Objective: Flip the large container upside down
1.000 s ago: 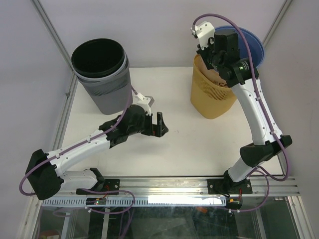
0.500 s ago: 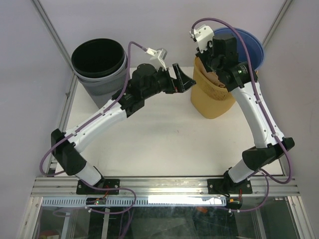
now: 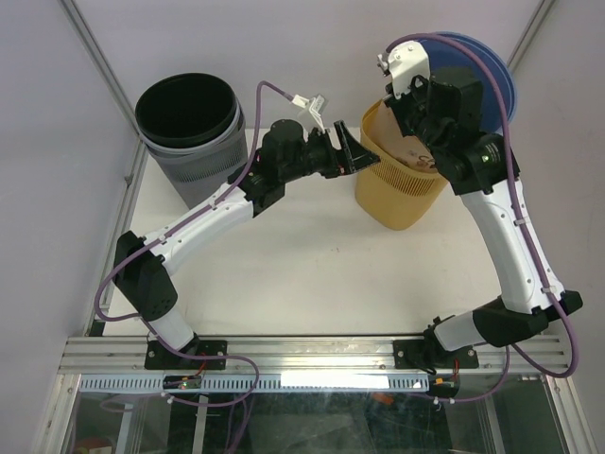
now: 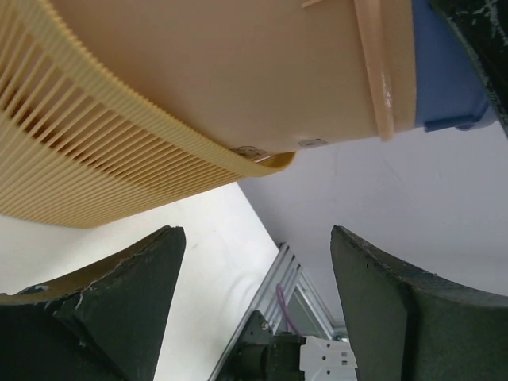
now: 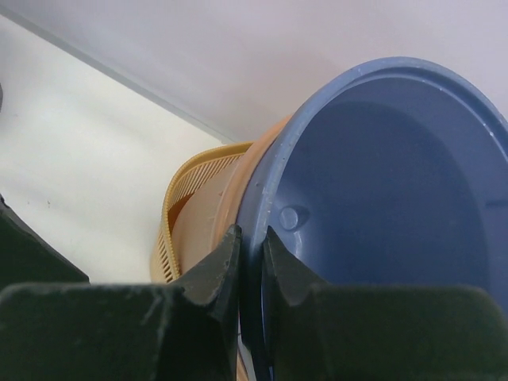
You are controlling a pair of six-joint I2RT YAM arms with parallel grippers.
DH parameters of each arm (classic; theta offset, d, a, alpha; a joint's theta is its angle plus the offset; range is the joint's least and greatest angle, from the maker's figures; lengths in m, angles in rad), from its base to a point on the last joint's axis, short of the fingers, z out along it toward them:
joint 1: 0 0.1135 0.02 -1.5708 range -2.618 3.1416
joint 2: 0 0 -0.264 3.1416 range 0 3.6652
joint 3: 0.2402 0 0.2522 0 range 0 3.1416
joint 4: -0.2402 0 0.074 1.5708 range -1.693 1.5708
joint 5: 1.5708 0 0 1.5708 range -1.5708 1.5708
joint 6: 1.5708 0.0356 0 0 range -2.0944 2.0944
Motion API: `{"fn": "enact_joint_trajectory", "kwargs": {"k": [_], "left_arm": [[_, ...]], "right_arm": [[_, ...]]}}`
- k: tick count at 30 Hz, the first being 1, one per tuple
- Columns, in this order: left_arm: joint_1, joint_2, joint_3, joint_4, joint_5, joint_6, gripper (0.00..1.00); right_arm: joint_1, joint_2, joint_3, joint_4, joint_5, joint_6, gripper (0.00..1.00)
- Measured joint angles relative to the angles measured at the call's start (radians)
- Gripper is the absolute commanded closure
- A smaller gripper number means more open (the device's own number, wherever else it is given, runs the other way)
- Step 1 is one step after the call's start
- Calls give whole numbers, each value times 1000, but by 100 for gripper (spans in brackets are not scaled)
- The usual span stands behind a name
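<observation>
R gripper (image 5: 248, 238) is clamped on rim of blue container (image 5: 381, 182), which is held up tipped above far-right of table (image 3: 312, 274), nested with tan container sticking out of yellow slatted basket (image 3: 402, 194). L gripper (image 3: 348, 151) has jaws apart, holding nothing, at basket's left rim; grey bin (image 3: 194, 142) stands far-left.

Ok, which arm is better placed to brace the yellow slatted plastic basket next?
Left, probably. The left gripper is open, empty, and beside the wall of the yellow slatted plastic basket. The right gripper has its jaws shut on the rim of the blue round plastic container, so it's busy.
</observation>
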Motion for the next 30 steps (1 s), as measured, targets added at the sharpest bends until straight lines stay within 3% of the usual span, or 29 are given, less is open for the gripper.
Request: {"fn": "enact_joint_trajectory", "kwargs": {"k": [11,21,30], "left_arm": [[6,-1,-2,155,28,-122,57],[6,103,121,231,37,-224,61],[6,143,143,249,62,-286,69]], "right_arm": [[37,-13,-30,50,13,0,100],[91,-13,-31,50,54,0,100],[116,-20,-39,54,89,-4,100]]}}
